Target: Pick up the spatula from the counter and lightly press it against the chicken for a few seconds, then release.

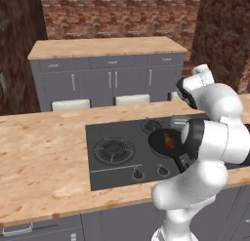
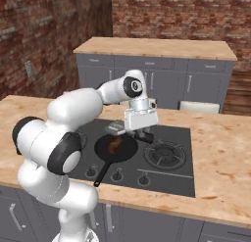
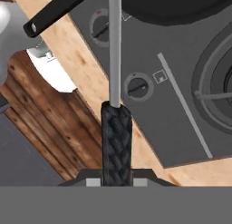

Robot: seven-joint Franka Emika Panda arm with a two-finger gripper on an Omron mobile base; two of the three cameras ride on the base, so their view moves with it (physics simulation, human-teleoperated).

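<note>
Right base view: pincer (image 2: 143, 134) tight on spatula (image 2: 116, 128) above cooktop (image 2: 166, 173), wooden counter (image 2: 221, 162), brick walls (image 2: 49, 30).

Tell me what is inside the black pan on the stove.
A brown piece of chicken lies in the pan. The pan floor under the chicken is covered and cannot be seen.

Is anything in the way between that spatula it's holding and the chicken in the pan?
Nothing visible is. The jaws are shut on the spatula by its handle, and its flat head hangs at the far edge of the pan. The chicken lies uncovered in the pan just below, with no lid or other thing between them.
</note>
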